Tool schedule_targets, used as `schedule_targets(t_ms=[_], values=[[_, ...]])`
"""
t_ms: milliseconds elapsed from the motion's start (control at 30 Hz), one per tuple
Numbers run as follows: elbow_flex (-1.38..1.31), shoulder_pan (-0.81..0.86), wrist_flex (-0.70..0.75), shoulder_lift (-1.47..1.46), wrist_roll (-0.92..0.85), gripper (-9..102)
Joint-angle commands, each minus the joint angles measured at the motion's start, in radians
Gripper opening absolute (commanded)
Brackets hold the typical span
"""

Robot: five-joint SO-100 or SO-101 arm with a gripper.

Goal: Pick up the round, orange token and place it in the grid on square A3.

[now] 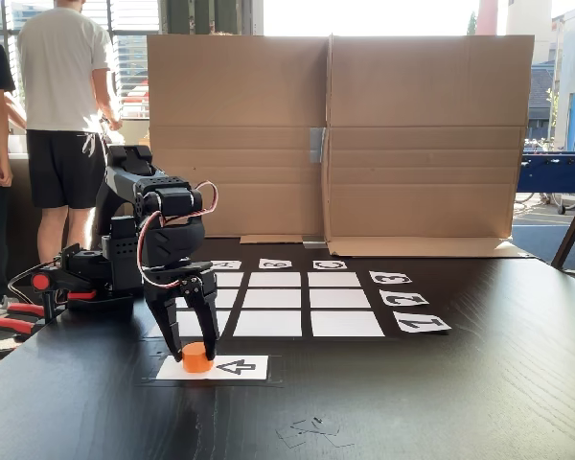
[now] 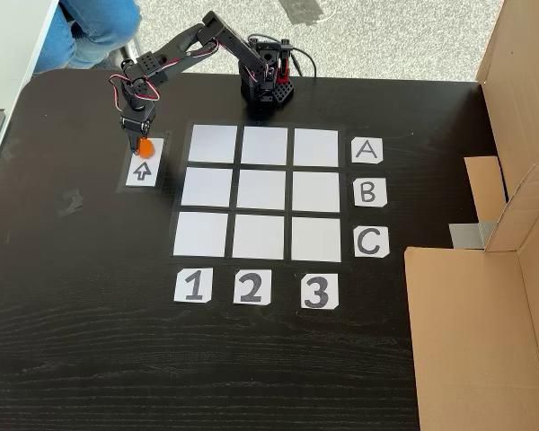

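We judge task barely begun: fingers (image 1: 197, 351) straddle token (image 1: 196, 359) on arrow card (image 2: 142, 162), grip unconfirmed. Lift, carry to square A3 (image 2: 317, 146) remain.

A cardboard screen (image 1: 335, 134) stands on the dark table (image 1: 441, 402), people (image 1: 62, 115) to its left

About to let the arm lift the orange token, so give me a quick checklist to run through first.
1. Token on arrow card: ok.
2. Gripper down at token: ok.
3. Fingers closed firmly on token: cannot tell.
4. Square A3 free, top row beside the A card: ok.
5. Other grid cells free along the way: ok.
6. People standing behind the arm's base, off the table: ok.
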Motion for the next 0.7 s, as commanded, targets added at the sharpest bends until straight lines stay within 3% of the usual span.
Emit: schedule_targets(t_ms=[0,367,667], values=[[0.06,0.012,-0.041,0.156,-0.023,-1],[0.402,0.003,-0.13,0.515,-0.153,-1],[0.655,-0.077,-0.106,0.891,-0.279,-1]])
